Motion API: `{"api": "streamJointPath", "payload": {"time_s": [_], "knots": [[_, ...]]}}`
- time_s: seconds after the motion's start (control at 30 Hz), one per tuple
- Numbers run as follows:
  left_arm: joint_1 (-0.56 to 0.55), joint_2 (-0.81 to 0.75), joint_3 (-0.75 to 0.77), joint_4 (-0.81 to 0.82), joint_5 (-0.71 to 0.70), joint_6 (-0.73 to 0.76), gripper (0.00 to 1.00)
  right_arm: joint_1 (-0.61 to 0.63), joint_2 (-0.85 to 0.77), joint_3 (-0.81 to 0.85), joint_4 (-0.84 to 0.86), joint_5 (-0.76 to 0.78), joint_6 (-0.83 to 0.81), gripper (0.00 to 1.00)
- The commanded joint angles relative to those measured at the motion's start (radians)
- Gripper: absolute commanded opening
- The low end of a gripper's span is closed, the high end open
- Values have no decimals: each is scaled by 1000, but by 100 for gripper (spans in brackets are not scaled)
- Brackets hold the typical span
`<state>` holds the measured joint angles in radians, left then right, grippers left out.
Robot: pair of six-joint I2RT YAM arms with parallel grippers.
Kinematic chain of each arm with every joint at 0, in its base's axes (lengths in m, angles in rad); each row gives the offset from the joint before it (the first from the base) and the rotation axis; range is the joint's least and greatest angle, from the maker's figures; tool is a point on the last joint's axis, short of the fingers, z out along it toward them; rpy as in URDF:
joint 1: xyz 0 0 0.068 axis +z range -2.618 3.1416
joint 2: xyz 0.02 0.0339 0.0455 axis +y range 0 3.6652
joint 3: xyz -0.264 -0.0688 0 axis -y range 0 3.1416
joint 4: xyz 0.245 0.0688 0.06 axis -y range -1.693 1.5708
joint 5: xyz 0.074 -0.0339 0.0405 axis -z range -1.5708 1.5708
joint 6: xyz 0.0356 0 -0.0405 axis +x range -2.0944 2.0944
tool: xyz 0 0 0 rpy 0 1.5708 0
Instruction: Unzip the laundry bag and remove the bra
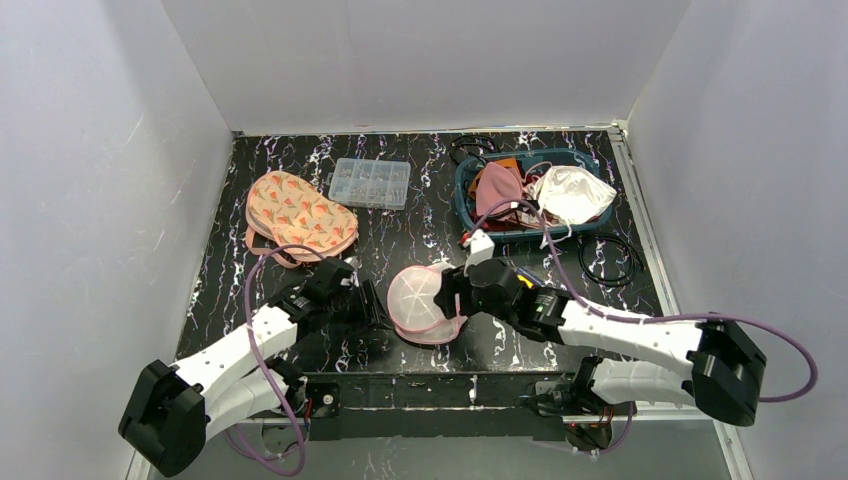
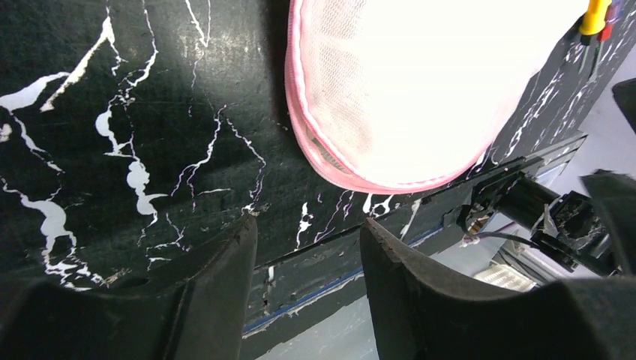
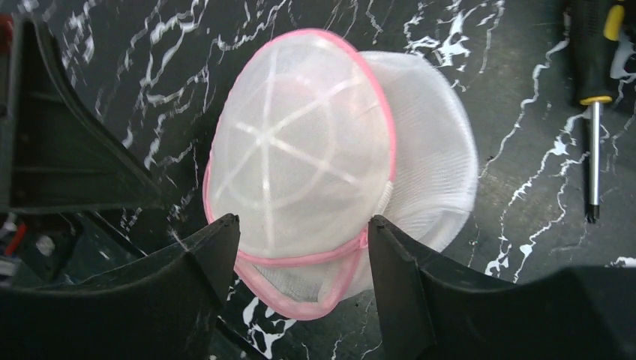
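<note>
1. The left gripper point(image 2: 309, 232) hangs just left of the laundry bag point(image 1: 422, 300), its jaws apart with nothing between them.
2. The right gripper point(image 3: 304, 229) is at the bag's right side, jaws wide above its pink-trimmed edge; they do not pinch it.
3. The white mesh bag gapes open like a clamshell.
4. An orange patterned bra point(image 1: 298, 215) lies outside the bag, well apart to its far left.
5. A basket point(image 1: 461, 192) of clothes stands beyond the bag to the right, a clear box point(image 1: 370, 183) beyond it to the left, and a screwdriver point(image 3: 592, 67) near it.
</note>
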<state>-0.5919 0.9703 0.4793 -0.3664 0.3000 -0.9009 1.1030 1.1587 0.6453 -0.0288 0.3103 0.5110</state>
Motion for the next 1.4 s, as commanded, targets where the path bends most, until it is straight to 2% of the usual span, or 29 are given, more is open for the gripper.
{"api": "streamJointPath", "payload": {"time_s": [0.0,0.1,0.3,0.43,0.73,0.93,1.1,1.37], "knots": [[4,-22,-3,66,3,-24,50,-83,-57,-33,1,-58,149,73],[4,-7,33,57,-11,3,50,-143,-45,-64,58,-169,221,75],[4,31,128,55,-44,57,50,-183,-3,-115,153,-234,328,76],[4,112,159,74,-37,97,48,-186,24,-139,191,-245,387,77],[-20,214,90,143,-35,116,40,-185,-87,-228,166,-231,565,82],[-37,215,86,161,-43,113,36,-181,-46,-258,203,-276,630,83],[-67,220,87,165,-59,114,34,-174,-1,-270,260,-283,683,82],[-134,264,85,197,-85,104,30,-162,115,-247,308,-293,724,72]]}}
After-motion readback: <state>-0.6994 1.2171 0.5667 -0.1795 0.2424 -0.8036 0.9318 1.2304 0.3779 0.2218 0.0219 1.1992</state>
